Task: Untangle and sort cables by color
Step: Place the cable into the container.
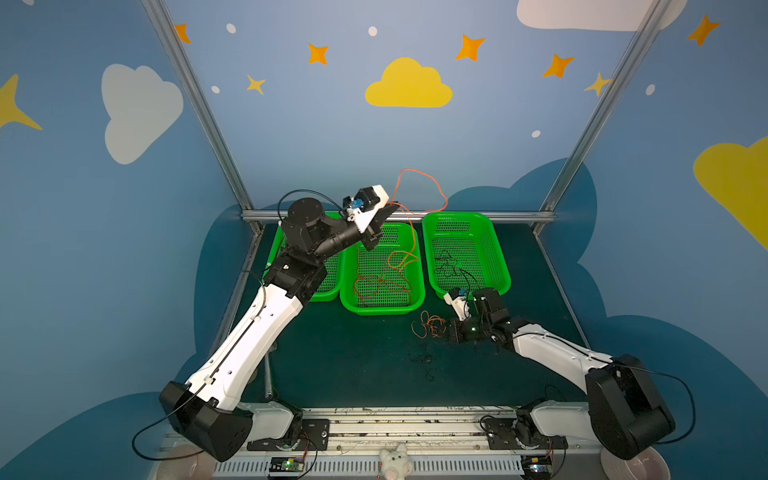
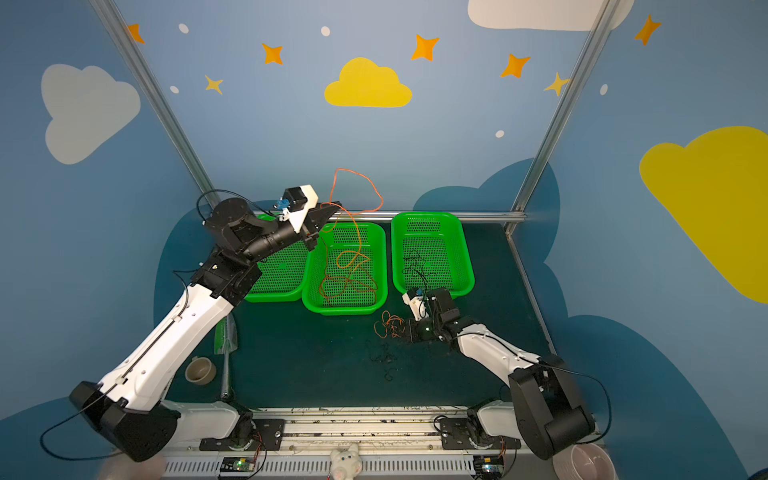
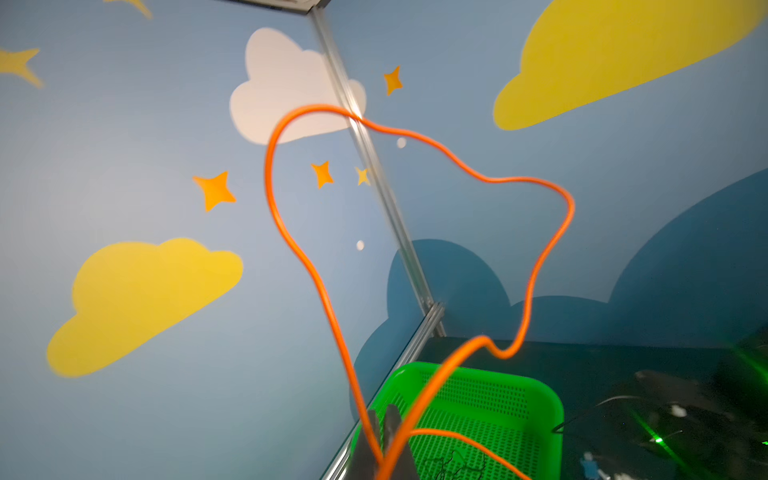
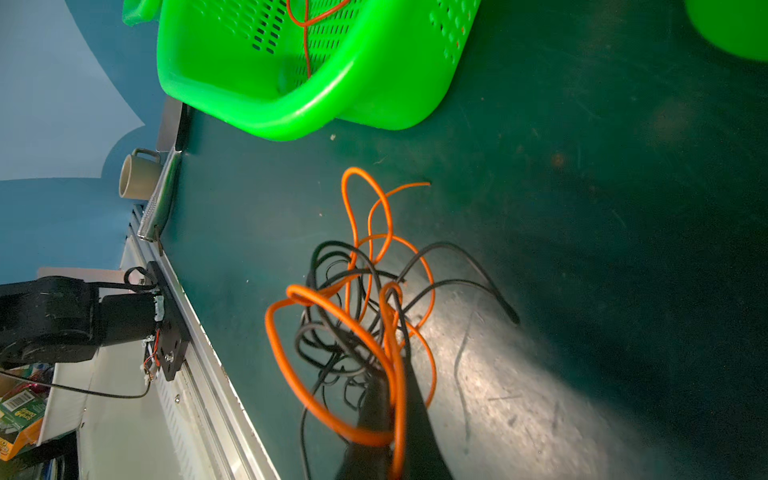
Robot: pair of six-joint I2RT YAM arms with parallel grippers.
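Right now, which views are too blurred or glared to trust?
Left wrist view: motion-smeared, green flare, yet the orange cable reads clearly. Right wrist view: tangle fairly sharp, bright glare on the mat. Both top views: sharp, but black cables nearly vanish against dark mat.

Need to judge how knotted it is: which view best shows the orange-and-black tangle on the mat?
Right wrist: the tangle is close up, with single strands distinct. Both top views show the tangle tiny; the left wrist view shows nothing discernible of it.
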